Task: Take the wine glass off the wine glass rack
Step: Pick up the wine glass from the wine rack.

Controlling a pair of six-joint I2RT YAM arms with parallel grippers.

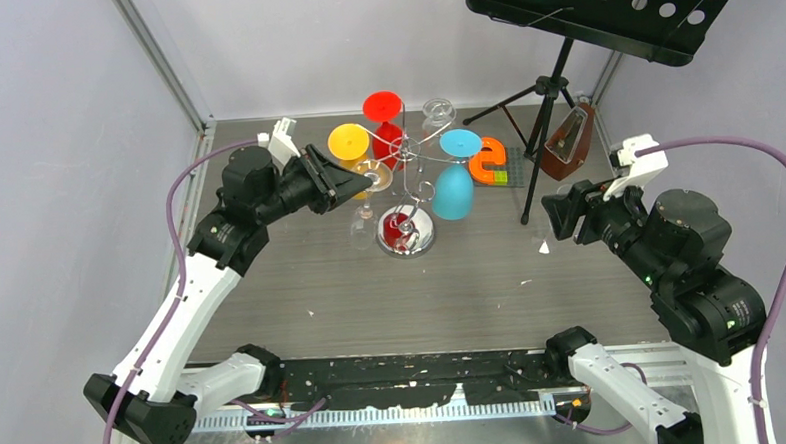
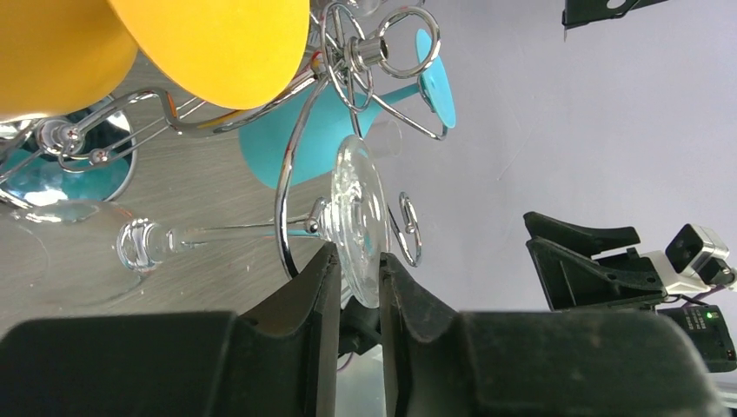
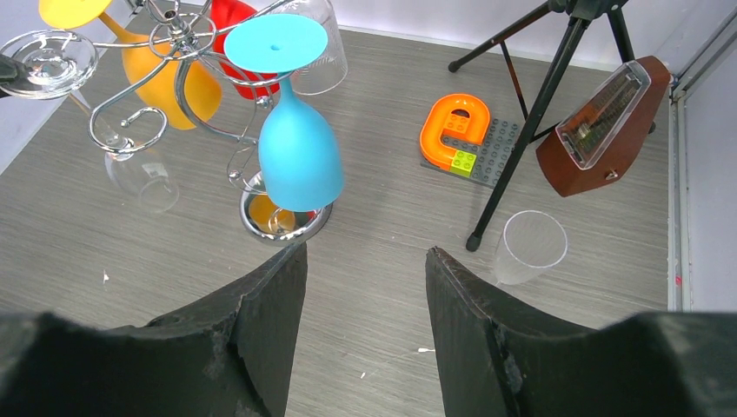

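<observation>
**Clear glass flanked at the foot, not yet off the rack**

The wine glass rack [image 1: 406, 231] stands at mid-table. The left gripper [image 2: 358, 256] reaches in from the rack's 9 o'clock. Its two fingers stand narrowly on either side of the foot rim of the clear wine glass [image 2: 358, 204]. Whether they already pinch the rim I cannot tell. That glass hangs upside down at the rack's 9 o'clock, its stem resting in a chrome arm, so by my reading the lift-off is all still to do. What remains is a firm grip, sliding the stem out of the arm's open end, and carrying the glass clear. The right gripper [image 1: 564, 213] waits at 3 o'clock, well apart from the rack, jaws spread and empty.

The count:
- **Glasses on the rack:** five, all on the one rack.
  - Yellow glass [image 1: 348, 142] at 10 o'clock.
  - Red glass [image 1: 383, 106] at 12.
  - Second clear glass [image 1: 438, 113] at 1.
  - Blue glass [image 1: 454, 191] at 3.
  - The flanked clear glass at 9.
- **Other things on the table:**
  - One clear tumbler [image 3: 530, 248].
  - One music stand [image 1: 600, 8].
  - One metronome [image 1: 569, 144].
  - One orange block [image 1: 487, 160].
</observation>
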